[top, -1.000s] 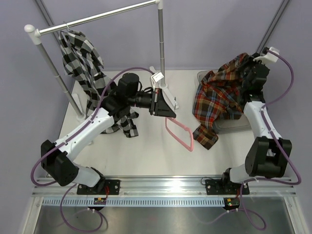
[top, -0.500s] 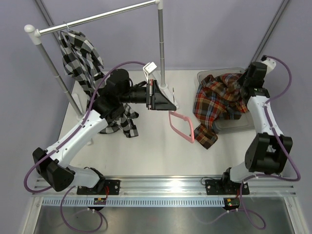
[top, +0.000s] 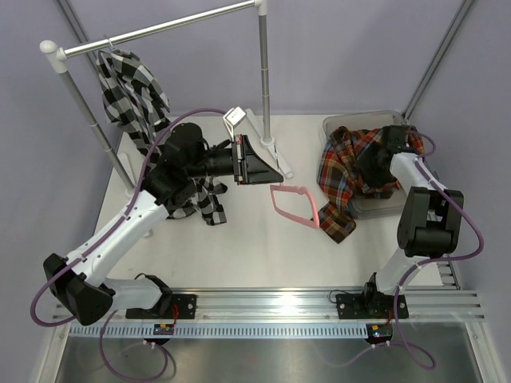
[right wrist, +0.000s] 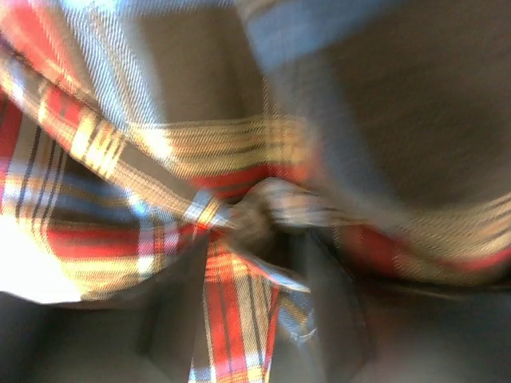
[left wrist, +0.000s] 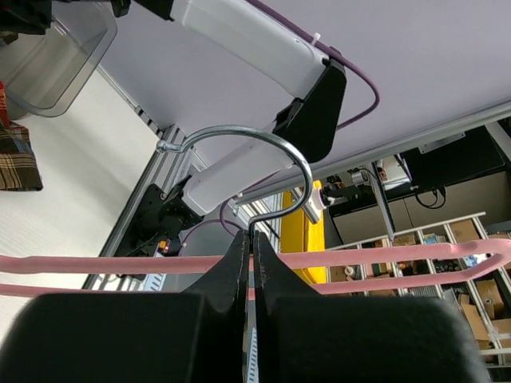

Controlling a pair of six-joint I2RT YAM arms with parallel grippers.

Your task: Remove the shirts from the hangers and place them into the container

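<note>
Plaid shirt (top: 351,171) lay mostly in the container (top: 382,209) with a tail over its rim, right gripper (top: 375,159) sunk in the cloth (jaws, couldn't tell), left gripper (left wrist: 249,247) pinching the bare pink hanger (left wrist: 120,263), so next up was probably keeping hold of that while the right gripper worked the plaid shirt (top: 132,88).

Left tool (left wrist: 249,239) clamped, right tool (top: 374,163) low.

At ten o'clock I see the checked shirt (top: 132,84), in large black-and-white squares, and above it the silver rail (top: 160,28). At two o'clock the plaid shirt (top: 342,171) is red, orange and dark with thin pale lines; the container (top: 382,206) there is translucent grey. The hanger (left wrist: 120,262) is pink-red, the counter (top: 239,239) off-white, my left tool (left wrist: 249,247) black.
</note>
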